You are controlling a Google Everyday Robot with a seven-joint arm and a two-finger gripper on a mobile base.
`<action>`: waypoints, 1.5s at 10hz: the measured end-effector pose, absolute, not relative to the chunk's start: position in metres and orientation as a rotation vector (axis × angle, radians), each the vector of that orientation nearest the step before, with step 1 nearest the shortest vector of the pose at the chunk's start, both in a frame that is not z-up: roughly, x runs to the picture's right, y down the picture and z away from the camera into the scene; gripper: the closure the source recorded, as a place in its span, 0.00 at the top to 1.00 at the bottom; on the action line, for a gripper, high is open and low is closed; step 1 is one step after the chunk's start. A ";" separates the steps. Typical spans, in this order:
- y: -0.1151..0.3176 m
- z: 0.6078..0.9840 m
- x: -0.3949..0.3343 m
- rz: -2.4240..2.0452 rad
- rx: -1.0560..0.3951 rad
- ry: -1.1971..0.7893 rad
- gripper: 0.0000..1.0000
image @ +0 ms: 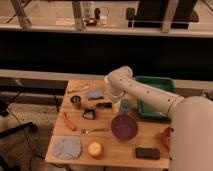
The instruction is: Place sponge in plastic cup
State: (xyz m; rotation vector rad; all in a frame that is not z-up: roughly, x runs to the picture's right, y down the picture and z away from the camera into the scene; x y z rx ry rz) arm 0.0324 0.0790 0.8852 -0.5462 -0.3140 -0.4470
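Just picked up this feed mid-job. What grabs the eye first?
The big white arm reaches from the right across the table, with its hand down beside the sponge near the back. Next come the green tray at the right rear and the purple bowl mid-table, with the plastic cup just behind it.

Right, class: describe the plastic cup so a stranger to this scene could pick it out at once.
Find the green tray on the right of the table. Just left of it, behind the purple bowl, stands the plastic cup, with the gripper low to its left. It alone is a translucent blue tumbler; the metal cup further left is shiny.
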 end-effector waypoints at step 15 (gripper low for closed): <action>-0.001 0.935 -0.052 -0.535 -0.408 -0.372 0.80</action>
